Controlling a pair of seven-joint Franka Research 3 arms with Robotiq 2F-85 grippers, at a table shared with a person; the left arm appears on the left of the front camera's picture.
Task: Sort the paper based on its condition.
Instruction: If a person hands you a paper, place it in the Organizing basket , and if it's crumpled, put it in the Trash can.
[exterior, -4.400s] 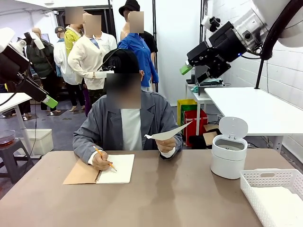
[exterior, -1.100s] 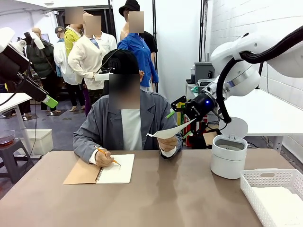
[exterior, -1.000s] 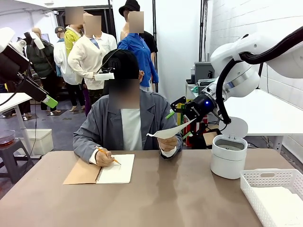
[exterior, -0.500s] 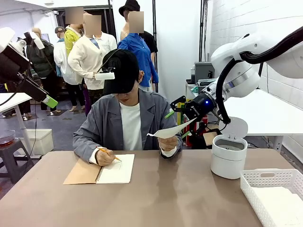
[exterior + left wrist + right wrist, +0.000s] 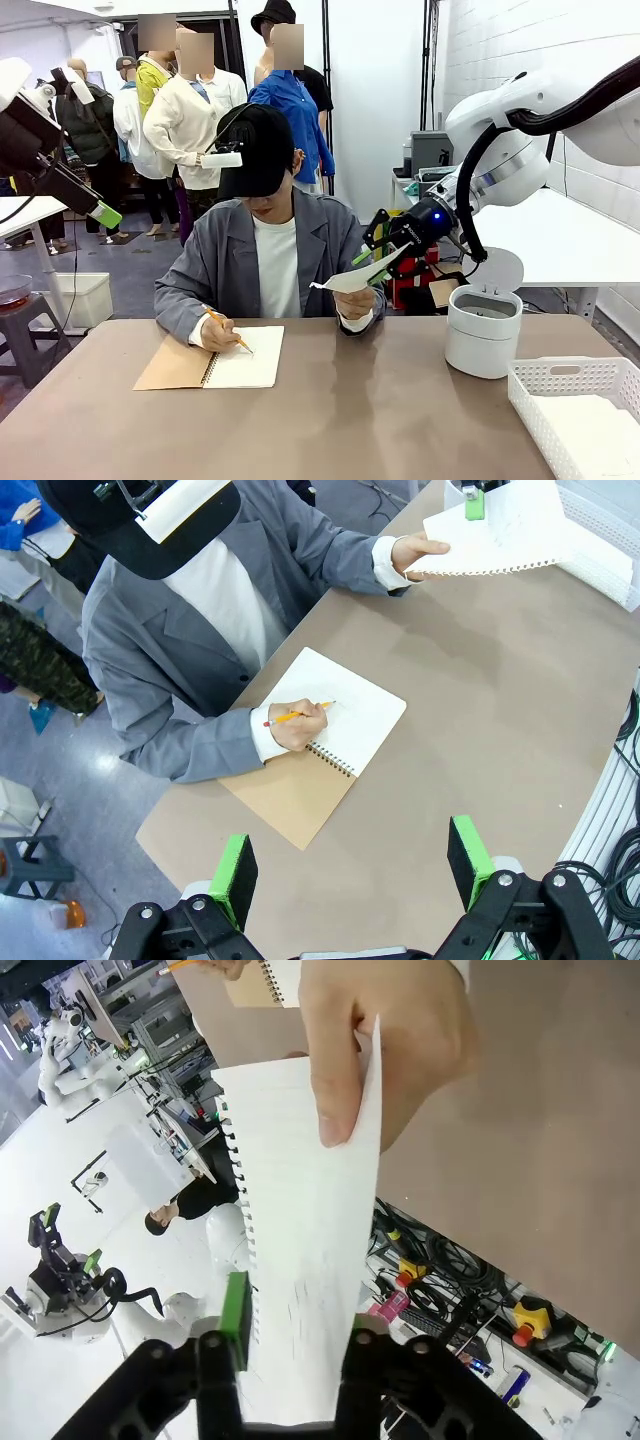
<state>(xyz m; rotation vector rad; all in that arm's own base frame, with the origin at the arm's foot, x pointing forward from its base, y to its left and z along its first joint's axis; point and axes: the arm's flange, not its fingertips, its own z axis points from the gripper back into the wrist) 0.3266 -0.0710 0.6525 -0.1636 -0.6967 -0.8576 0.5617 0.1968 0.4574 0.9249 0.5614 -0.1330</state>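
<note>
Paper (image 5: 352, 281): one bent sheet w/ a perforated edge is held up over the far side of the table (image 5: 400, 420) by the person's hand (image 5: 352, 303), well clear of the tabletop. The sheet's free end is straddled by the right gripper (image 5: 377, 262), one green-padded finger on each side. In the right wrist view the sheet is seen running down btwn the two fingers (image 5: 237, 1328). The jaws are set narrow, but whether the pads are pressed onto the sheet can't be told. The left gripper (image 5: 353, 865) is held high above the near-left part of the table, jaws spread wide, nothing btwn them. A pencil (image 5: 298, 716) is held in the person's other hand (image 5: 296, 725) over an open notebook (image 5: 350, 720) lying flat on the table. A white bin (image 5: 483, 335) w/ its lid raised is stood at the table's right. Just beside it, at the near-right corner, a white mesh basket (image 5: 560, 380) is placed.
</note>
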